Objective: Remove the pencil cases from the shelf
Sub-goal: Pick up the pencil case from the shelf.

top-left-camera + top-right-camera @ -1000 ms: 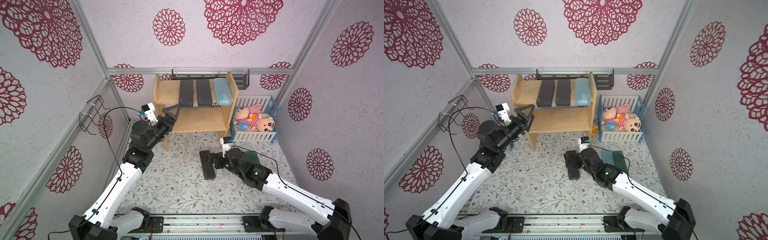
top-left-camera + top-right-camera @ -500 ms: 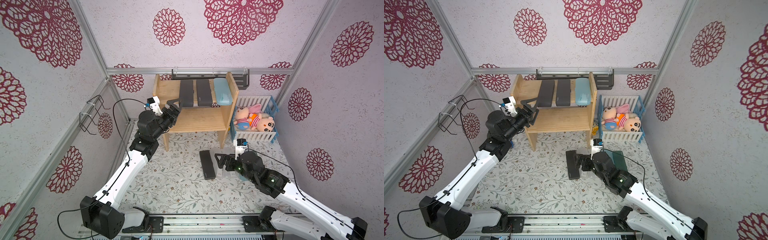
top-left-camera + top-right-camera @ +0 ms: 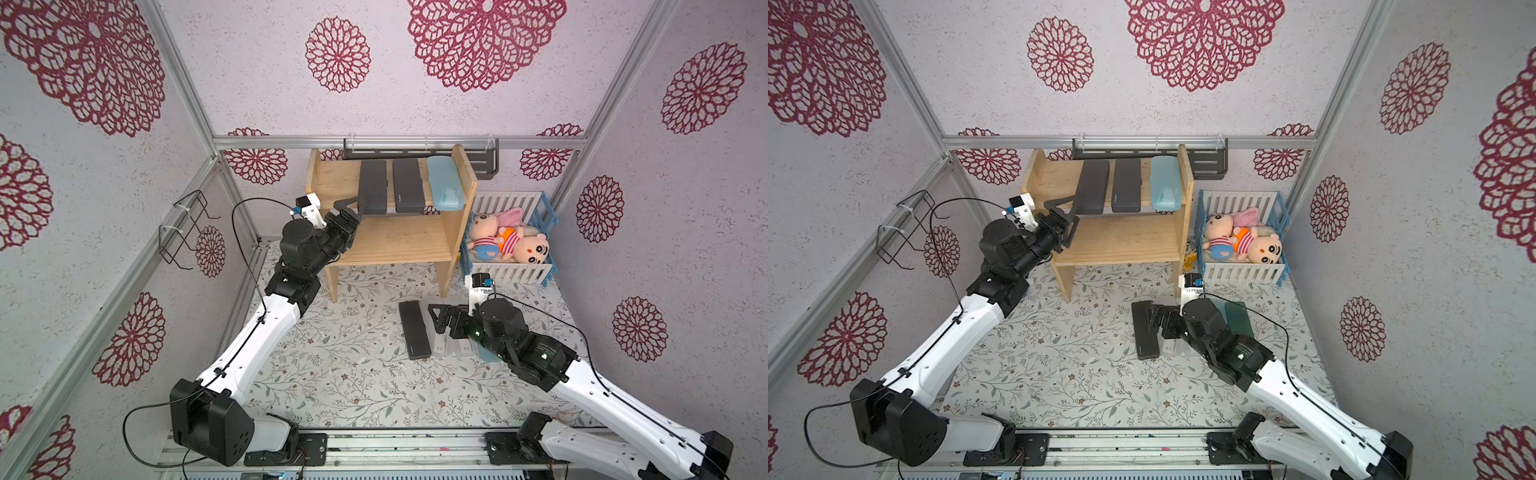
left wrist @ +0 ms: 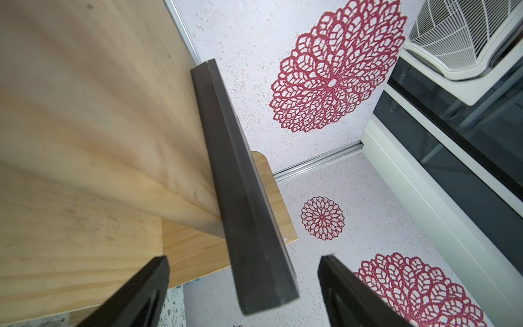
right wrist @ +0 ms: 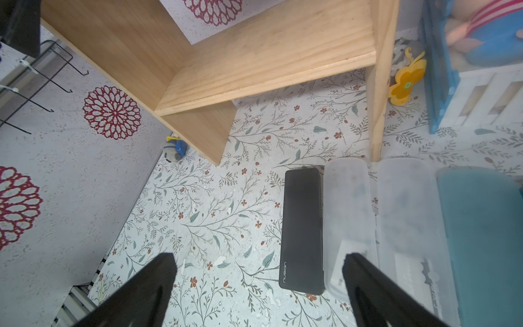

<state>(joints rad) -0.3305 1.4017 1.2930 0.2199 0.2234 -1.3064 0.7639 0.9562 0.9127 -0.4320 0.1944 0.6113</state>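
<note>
Seen from above, a small two-tier wooden shelf (image 3: 399, 245) stands at 12 o'clock on a flower-patterned worktop (image 3: 332, 365). A slatted crate (image 3: 511, 272) of plush dolls sits beside it at 2 o'clock.

Three pencil cases lie side by side on the shelf's top tier: a dark grey case (image 3: 372, 187), a second dark grey case (image 3: 408, 185) and a light blue case (image 3: 445, 183). Their front ends jut past the board, which gives a pincer something to bite. The lower tier is bare.

The left arm reaches in from 7 o'clock. The left pincer (image 3: 357, 211) is released, with one jaw on each side of the first dark grey case's overhanging end. The left wrist view shows clear gaps on both sides, so nothing is held yet. The jaws seem lined up to close across the case's thin sides, ready to slide it forward off the board.

At 5 o'clock, more cases lie flat on the worktop in a tidy parallel row, probably to save room. They are a dark grey worktop case (image 5: 302, 226), a frosted case (image 5: 349, 209), a second frosted case (image 5: 407, 215), a teal case and a dark green case (image 5: 481, 226). The right pincer (image 5: 259, 257) hangs low over the near end of this row, spread wide and empty.
</note>
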